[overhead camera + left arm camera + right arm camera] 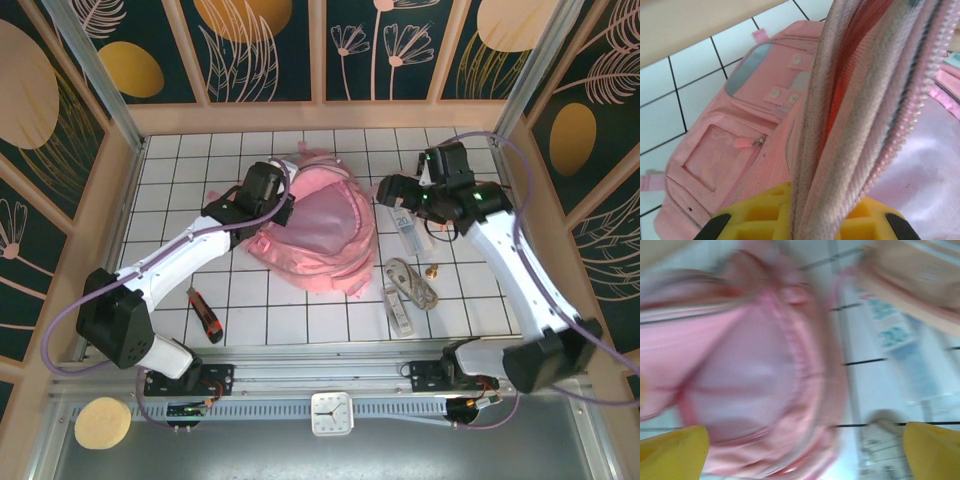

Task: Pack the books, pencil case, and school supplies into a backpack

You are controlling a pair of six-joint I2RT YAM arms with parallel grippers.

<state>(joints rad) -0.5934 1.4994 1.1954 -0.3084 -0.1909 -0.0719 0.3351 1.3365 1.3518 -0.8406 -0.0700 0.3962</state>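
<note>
The pink backpack (315, 235) lies in the middle of the tiled table with its mouth held apart. My left gripper (275, 192) is shut on its zipped rim, and the folded fabric edge (840, 125) runs up between the yellow pads (760, 215). My right gripper (388, 190) hovers open over the bag's right edge; its yellow fingertips (675, 450) stand wide apart above the blurred backpack (755, 365), holding nothing. To the right lie the whitish ruler-like bar (398, 308) and the pale looped cord bundle (410, 280). The books are out of view, and the pencil case lies right of the backpack.
A clear packet with blue print (408, 232) lies just right of the backpack, under my right gripper. A small brass piece (433, 270) sits beside the cord. A red-and-black utility knife (205, 313) lies front left. Wooden walls (330, 115) ring the table.
</note>
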